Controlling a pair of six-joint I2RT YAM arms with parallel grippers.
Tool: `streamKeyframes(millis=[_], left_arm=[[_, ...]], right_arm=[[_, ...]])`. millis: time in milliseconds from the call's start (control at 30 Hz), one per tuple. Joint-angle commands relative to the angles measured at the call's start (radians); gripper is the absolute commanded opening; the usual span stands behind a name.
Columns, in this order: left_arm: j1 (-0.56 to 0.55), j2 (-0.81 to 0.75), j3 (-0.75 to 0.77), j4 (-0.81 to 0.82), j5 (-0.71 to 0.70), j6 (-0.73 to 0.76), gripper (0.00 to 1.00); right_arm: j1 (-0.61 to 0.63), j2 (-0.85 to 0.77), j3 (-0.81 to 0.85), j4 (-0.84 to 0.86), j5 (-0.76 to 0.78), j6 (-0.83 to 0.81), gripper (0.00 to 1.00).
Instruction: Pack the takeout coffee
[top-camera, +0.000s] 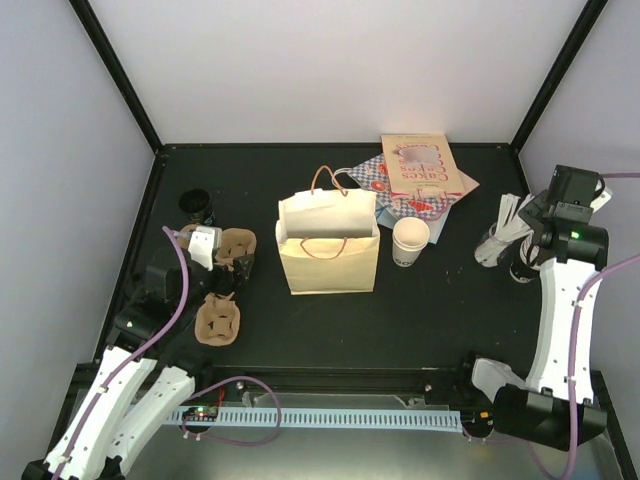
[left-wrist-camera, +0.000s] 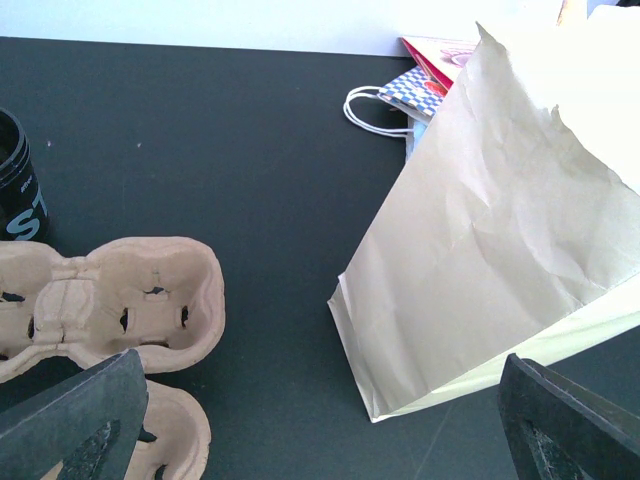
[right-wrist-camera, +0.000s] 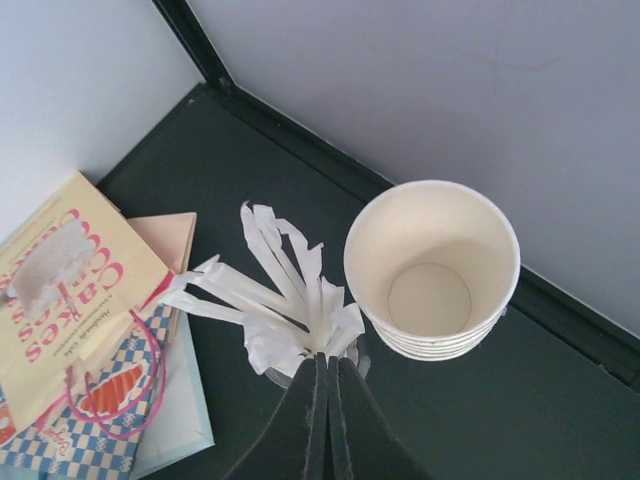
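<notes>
No cup with a black lid shows in any view. The tan paper bag (top-camera: 328, 255) stands open mid-table; it fills the right of the left wrist view (left-wrist-camera: 500, 230). A single lidless cream cup (top-camera: 410, 240) stands right of the bag. My left gripper (top-camera: 228, 268) hovers over the brown cup carriers (top-camera: 220, 318), left of the bag, open and empty (left-wrist-camera: 320, 440). My right gripper (top-camera: 512, 232) is shut (right-wrist-camera: 328, 358), its tips above a bunch of paper-wrapped straws (right-wrist-camera: 280, 290). I cannot tell whether a straw is pinched.
A stack of lidless cream cups (right-wrist-camera: 432, 270) stands beside the straws near the right wall. A black container (top-camera: 195, 207) sits at the far left (left-wrist-camera: 12, 185). A cake book (top-camera: 418, 165) and checked paper bags (right-wrist-camera: 90, 410) lie behind the tan bag.
</notes>
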Motion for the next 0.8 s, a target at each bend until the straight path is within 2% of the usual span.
streamKeyframes(millis=[0, 400, 567, 667, 767], left_arm=[[0.007, 0.001, -0.002, 0.03, 0.013, 0.012, 0.98], [0.007, 0.001, -0.002, 0.031, 0.013, 0.012, 0.98], [0.007, 0.002, -0.002, 0.03, 0.013, 0.012, 0.98], [0.007, 0.004, -0.003, 0.031, 0.013, 0.013, 0.98], [0.007, 0.003, -0.002, 0.03, 0.013, 0.014, 0.98]], right_arm=[[-0.005, -0.043, 0.053, -0.044, 0.0, -0.027, 0.01], [-0.006, -0.072, 0.158, -0.095, -0.023, -0.042, 0.01], [-0.006, -0.089, 0.276, -0.12, -0.043, -0.053, 0.01], [-0.005, -0.101, 0.355, -0.131, -0.079, -0.064, 0.01], [-0.005, -0.13, 0.373, -0.088, -0.179, -0.078, 0.01]])
